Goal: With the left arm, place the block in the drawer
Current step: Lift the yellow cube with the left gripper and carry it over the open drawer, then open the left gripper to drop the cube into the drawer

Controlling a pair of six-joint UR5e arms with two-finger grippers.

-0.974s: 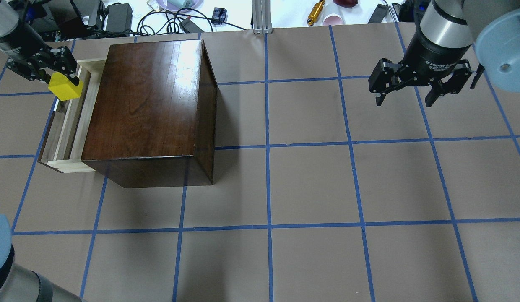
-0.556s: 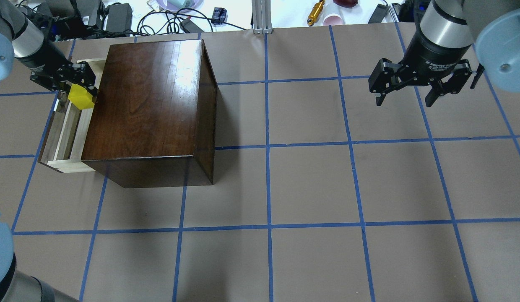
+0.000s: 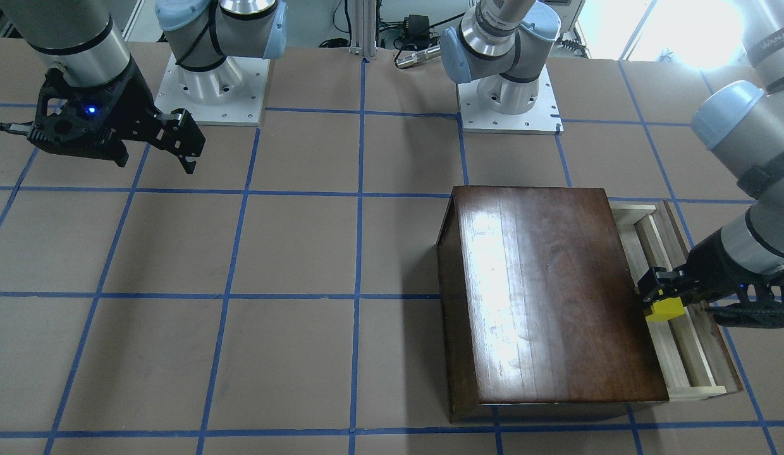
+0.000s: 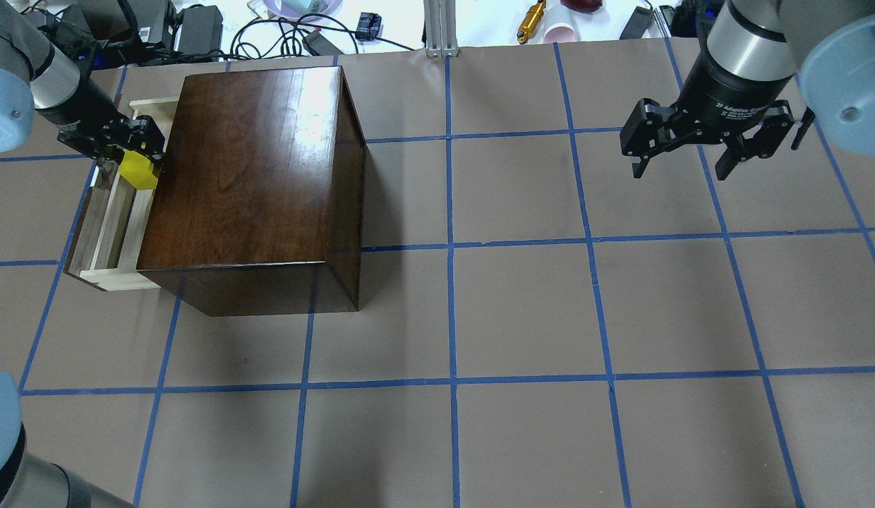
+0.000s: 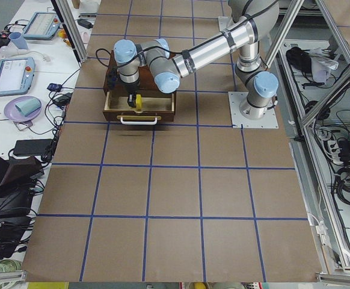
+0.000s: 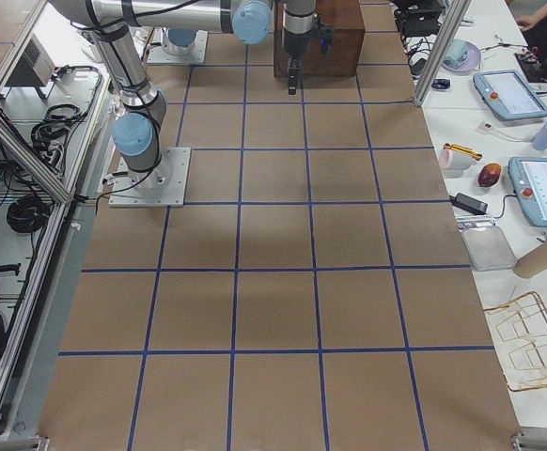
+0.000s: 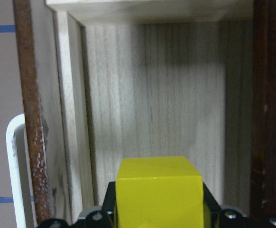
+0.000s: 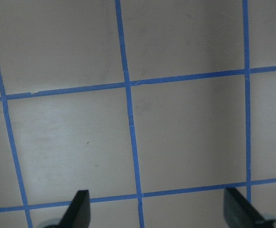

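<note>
The yellow block [image 4: 140,170] is held in my left gripper [image 4: 130,152], which is shut on it over the open pale-wood drawer [image 4: 109,226] of the dark brown cabinet [image 4: 250,176]. In the front-facing view the block [image 3: 665,309] hangs just above the drawer [image 3: 683,341], close to the cabinet [image 3: 550,291]. The left wrist view shows the block [image 7: 159,190] above the drawer floor [image 7: 152,95]. My right gripper [image 4: 705,148] is open and empty, high above the table at the upper left in the front-facing view [image 3: 155,151].
The drawer's white handle [image 7: 14,166] is on its outer front panel. Cables and small items [image 4: 282,28] lie beyond the table's far edge. Blue tape lines grid the brown table [image 4: 522,317].
My left gripper has carried the block toward the cabinet and lower over the drawer. The right arm has not moved.
</note>
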